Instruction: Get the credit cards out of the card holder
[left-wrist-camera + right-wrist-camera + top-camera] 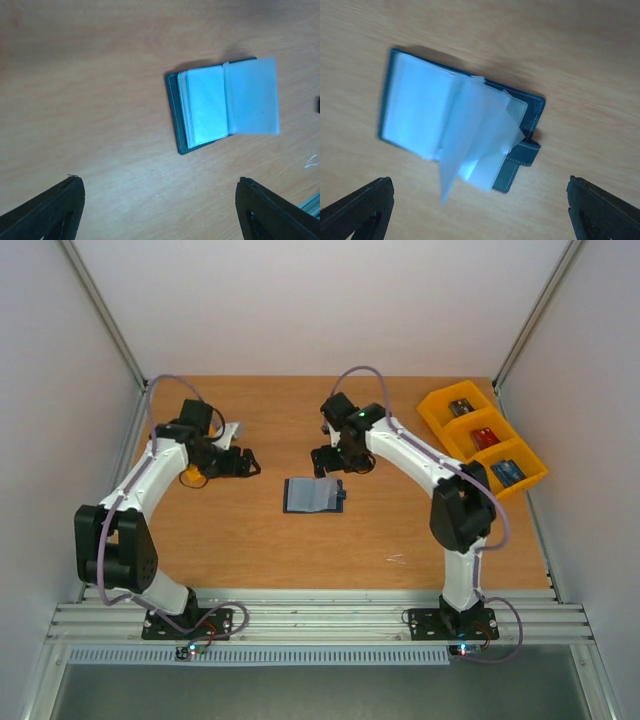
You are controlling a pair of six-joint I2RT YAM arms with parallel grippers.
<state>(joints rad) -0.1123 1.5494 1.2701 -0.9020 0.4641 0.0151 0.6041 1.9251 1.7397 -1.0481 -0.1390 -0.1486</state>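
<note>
Left gripper (159,179) and right gripper (480,178) gape near open card holder (313,495)

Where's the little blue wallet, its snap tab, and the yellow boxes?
card holder (312,495): top view, on its open pale sleeves.
snap tab (525,153): right wrist view, middle of the strap.
yellow bins (436,406): top view, on the far right corner of the table.
</note>
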